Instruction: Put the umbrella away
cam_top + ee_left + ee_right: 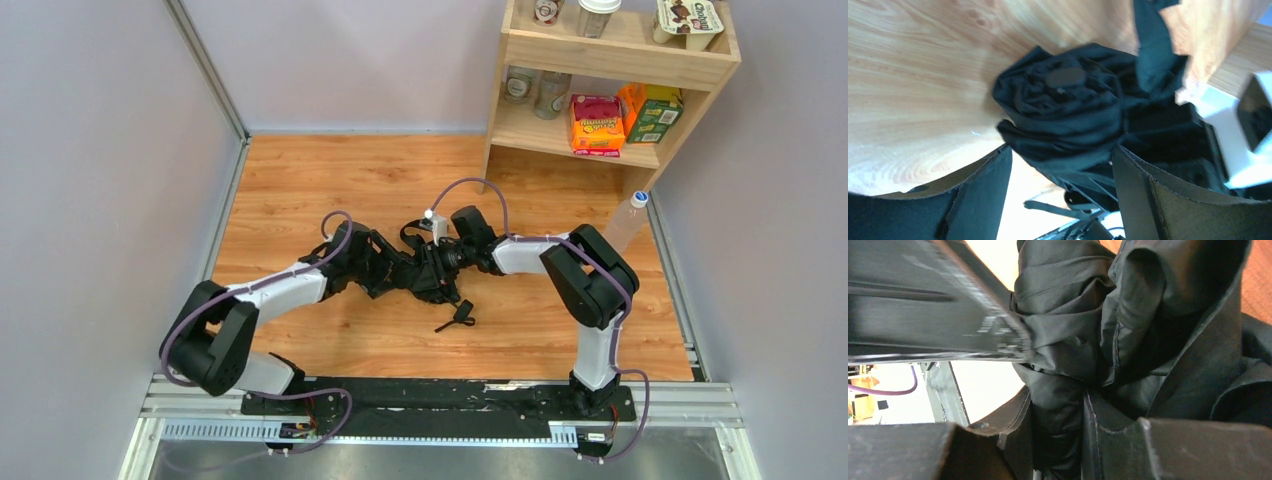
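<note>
Crumpled black fabric umbrella [1063, 115], round end cap [1064, 78]; right gripper [1055, 410] pinches its folds; left gripper [1062, 152] flanks it, grip unclear.

A: What do the arms look like?
B: The left arm [285, 290] and the right arm [590, 280] are black, with white wraps on the long parts.
A: Any wires?
B: A thin purple cable [476, 181] loops along each one.
A: And the ends?
B: The left gripper [1062, 170] has flat black fingers [980, 195] with rough edges. Both arms are bolted to a black plate [440, 395] on a silver rail [190, 400].
</note>
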{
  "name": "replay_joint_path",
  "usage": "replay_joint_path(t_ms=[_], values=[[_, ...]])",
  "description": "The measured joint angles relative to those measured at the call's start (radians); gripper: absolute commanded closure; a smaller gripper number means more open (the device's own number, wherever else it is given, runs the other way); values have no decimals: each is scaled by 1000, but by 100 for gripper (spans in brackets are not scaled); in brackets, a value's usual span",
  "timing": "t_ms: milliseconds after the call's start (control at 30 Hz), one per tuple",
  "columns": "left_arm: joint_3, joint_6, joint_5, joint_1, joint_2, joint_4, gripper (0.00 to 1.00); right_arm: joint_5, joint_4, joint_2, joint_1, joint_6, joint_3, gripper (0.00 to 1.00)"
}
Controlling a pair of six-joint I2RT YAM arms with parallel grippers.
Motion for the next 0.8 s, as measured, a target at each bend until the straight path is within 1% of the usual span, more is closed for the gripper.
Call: replay_joint_path(t_ms=[167,300,333,400,433,467,533,567,600,633,667,700,733,800], values=[[16,5,11,1,128,66,20,8,-3,-3,3,-2,-1,100],[34,10,16,1,191,119,20,13,-5,-5,6,-3,-1,100],[40,13,18,1,197,119,24,14,-5,-5,6,-3,0,100],[46,16,27,2,207,117,36,20,-11,-9,6,-3,0,100],[46,17,27,2,210,117,46,23,-13,-11,6,-3,0,100],[44,16,26,2,211,121,49,26,-16,-12,6,-3,0,100],[29,7,26,2,209,146,65,29,-20,-13,9,-3,1,100],[19,3,26,2,204,160,69,32,-22,-14,11,-3,2,99],[6,1,23,2,200,174,79,33,-23,-15,12,-3,2,93],[-4,0,20,2,197,190,82,33,-23,-15,13,-3,2,86],[-11,0,18,2,196,201,88,34,-24,-16,13,-3,2,78],[-24,-1,15,1,193,221,93,38,-25,-18,14,-3,2,64],[-37,-2,13,1,189,241,98,42,-27,-21,17,-3,2,56],[-55,-1,14,0,186,270,100,68,-44,-34,25,-1,2,41]])
